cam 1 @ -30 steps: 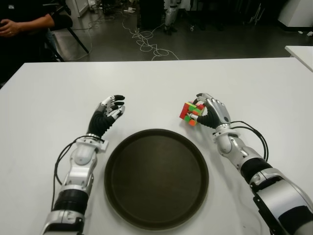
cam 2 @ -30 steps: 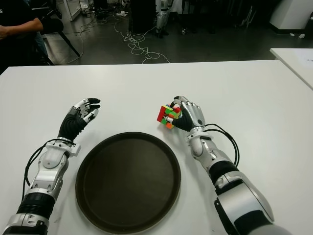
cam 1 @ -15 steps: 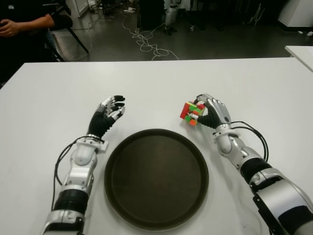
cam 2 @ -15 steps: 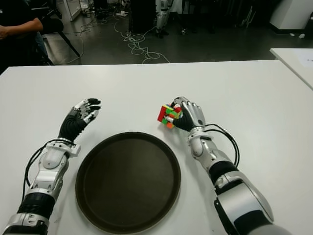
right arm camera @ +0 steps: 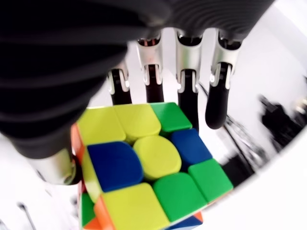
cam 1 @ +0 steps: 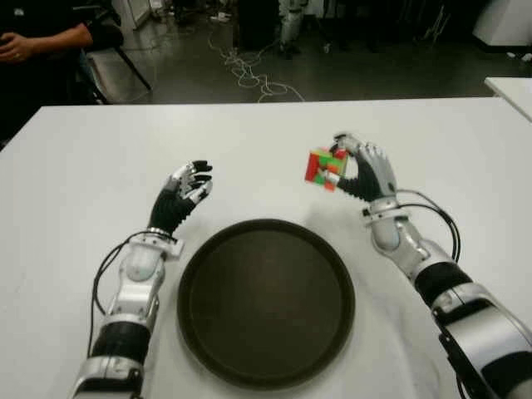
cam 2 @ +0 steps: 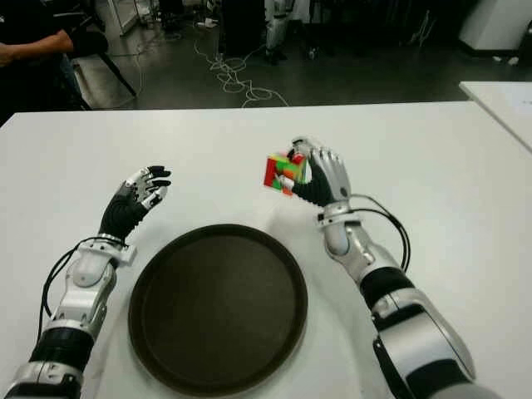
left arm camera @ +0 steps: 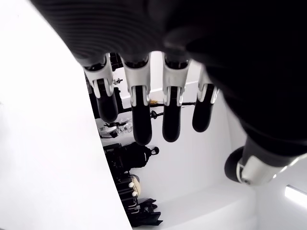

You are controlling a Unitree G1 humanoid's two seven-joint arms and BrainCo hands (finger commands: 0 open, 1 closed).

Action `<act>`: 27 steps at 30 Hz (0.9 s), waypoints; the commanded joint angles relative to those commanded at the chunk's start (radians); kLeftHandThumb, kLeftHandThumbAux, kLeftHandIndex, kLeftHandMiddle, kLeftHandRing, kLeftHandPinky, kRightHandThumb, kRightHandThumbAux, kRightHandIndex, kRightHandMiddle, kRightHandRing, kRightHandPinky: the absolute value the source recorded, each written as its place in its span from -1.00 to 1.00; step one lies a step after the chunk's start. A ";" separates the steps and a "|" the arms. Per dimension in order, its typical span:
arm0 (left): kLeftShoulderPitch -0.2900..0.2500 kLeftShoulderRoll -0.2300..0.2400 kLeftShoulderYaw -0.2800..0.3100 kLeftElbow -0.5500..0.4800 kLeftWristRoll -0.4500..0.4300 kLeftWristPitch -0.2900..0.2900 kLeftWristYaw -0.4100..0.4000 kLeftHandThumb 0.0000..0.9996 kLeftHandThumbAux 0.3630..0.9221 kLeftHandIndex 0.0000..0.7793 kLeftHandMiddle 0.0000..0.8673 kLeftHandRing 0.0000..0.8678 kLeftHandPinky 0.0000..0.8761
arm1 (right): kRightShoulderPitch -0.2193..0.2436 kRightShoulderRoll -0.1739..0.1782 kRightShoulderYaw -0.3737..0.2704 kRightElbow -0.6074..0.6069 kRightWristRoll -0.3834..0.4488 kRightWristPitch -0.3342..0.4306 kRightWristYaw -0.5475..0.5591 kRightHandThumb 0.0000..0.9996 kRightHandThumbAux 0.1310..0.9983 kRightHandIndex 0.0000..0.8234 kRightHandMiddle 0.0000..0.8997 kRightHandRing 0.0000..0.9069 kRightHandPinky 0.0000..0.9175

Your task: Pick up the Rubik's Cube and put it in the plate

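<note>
white table (cam 1: 75,166), floor cables (cam 1: 249,71), seated person (cam 1: 37,41)

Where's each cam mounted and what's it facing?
Eye views: head stereo pair, looking down at the table; both arms, plate.
Left wrist view: on the left wrist, looking along the left hand, fingers relaxed, empty.
Right wrist view: on the right wrist, right hand gripping the Rubik's Cube.
Shared: cube, right hand in the eye views too.

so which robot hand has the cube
The right robot hand: its fingers are closed on the Rubik's Cube, above the table beyond the plate. The left robot hand holds nothing.
</note>
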 joint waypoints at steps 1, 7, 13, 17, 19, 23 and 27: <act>-0.001 0.000 0.000 0.001 0.000 0.000 0.000 -0.53 -0.35 -0.46 -0.46 -0.48 -0.61 | 0.001 0.000 0.000 -0.005 -0.002 -0.005 -0.007 0.38 0.39 0.02 0.05 0.10 0.14; -0.001 -0.001 -0.002 0.005 0.005 -0.013 0.006 -0.52 -0.32 -0.43 -0.44 -0.46 -0.59 | 0.014 -0.004 0.001 -0.045 -0.036 -0.030 -0.064 0.38 0.39 0.02 0.13 0.19 0.23; 0.002 -0.004 -0.001 0.001 0.005 -0.016 0.011 -0.52 -0.30 -0.42 -0.43 -0.45 -0.56 | 0.045 -0.009 -0.010 -0.120 -0.048 -0.022 -0.060 0.37 0.40 0.02 0.19 0.27 0.31; 0.003 -0.004 -0.003 -0.001 0.005 -0.014 0.013 -0.52 -0.30 -0.40 -0.46 -0.49 -0.63 | 0.067 -0.009 -0.022 -0.186 -0.049 -0.015 -0.044 0.37 0.39 0.02 0.22 0.31 0.35; 0.003 -0.004 -0.003 -0.001 0.006 -0.015 0.013 -0.53 -0.30 -0.41 -0.46 -0.50 -0.64 | 0.073 -0.008 -0.026 -0.200 -0.048 -0.013 -0.039 0.38 0.39 0.02 0.23 0.32 0.36; 0.004 -0.003 -0.005 -0.003 0.008 -0.014 0.015 -0.54 -0.26 -0.41 -0.46 -0.50 -0.65 | 0.085 -0.007 -0.034 -0.233 -0.048 -0.007 -0.032 0.38 0.39 0.02 0.24 0.34 0.37; 0.006 -0.001 -0.007 -0.008 0.013 -0.011 0.019 -0.56 -0.26 -0.44 -0.45 -0.50 -0.63 | 0.098 -0.008 -0.044 -0.273 -0.049 -0.013 -0.032 0.38 0.39 0.02 0.22 0.32 0.35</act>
